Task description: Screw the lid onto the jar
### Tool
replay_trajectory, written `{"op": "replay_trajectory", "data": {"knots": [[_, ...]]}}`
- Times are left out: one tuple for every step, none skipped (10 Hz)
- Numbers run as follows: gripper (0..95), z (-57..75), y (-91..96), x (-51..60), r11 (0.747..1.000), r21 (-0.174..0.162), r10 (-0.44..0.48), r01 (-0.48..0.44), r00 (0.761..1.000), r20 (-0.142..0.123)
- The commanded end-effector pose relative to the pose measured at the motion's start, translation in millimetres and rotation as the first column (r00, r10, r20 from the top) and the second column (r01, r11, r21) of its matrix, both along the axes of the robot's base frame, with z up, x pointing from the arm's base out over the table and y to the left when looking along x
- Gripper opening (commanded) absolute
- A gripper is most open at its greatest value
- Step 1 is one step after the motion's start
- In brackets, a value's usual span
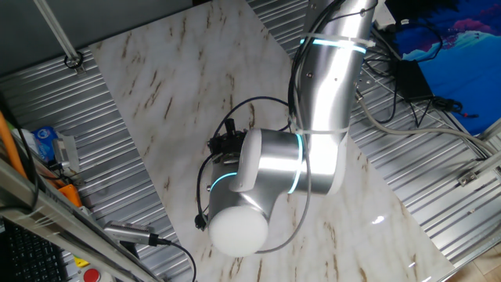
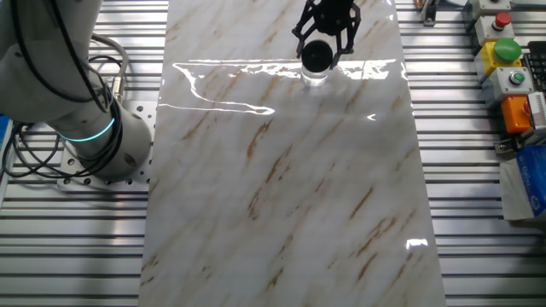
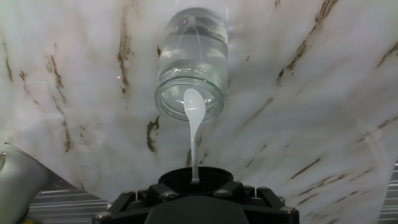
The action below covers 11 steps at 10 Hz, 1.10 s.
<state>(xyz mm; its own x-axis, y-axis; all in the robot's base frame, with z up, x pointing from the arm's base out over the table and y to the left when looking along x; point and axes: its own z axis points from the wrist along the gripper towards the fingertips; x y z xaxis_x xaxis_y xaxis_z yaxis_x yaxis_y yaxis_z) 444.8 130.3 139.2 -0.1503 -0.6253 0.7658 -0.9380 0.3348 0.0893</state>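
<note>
Here the gripper (image 2: 325, 38) clamps the lid (image 2: 316, 56), and the jar (image 3: 191, 62) stands upright on the table (image 2: 281, 196) directly below it, mouth open towards the lid, the lid tilted away from the jar's axis.
</note>
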Motion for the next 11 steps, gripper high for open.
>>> {"op": "replay_trajectory", "data": {"knots": [[0.0, -1.8, -0.1, -2.9, 1.000, 0.006, -0.007, 0.007, 1.000, 0.006], [0.0, -2.1, 0.2, -3.2, 1.000, 0.007, -0.012, 0.012, 1.000, 0.008], [0.0, -2.3, 0.4, -2.9, 1.000, 0.007, -0.019, 0.019, 1.000, 0.008], [0.0, -2.6, 0.6, -2.4, 1.000, 0.007, -0.023, 0.023, 1.000, 0.009], [0.0, -3.5, 1.2, -1.0, 1.000, 0.009, -0.028, 0.028, 1.000, 0.011], [0.0, -4.2, 1.6, -0.1, 0.999, 0.011, -0.031, 0.031, 0.999, 0.011], [0.0, -6.6, 3.2, 2.6, 0.999, 0.016, -0.032, 0.032, 0.999, 0.011], [0.0, -8.1, 4.2, 4.2, 0.999, 0.019, -0.033, 0.033, 0.999, 0.010], [0.0, -9.5, 5.1, 5.6, 0.999, 0.022, -0.032, 0.031, 0.999, 0.009], [0.0, -10.2, 5.6, 5.9, 0.999, 0.022, -0.030, 0.030, 1.000, 0.008], [0.0, -11.1, 6.0, 5.6, 0.999, 0.023, -0.030, 0.030, 1.000, 0.008]]}}
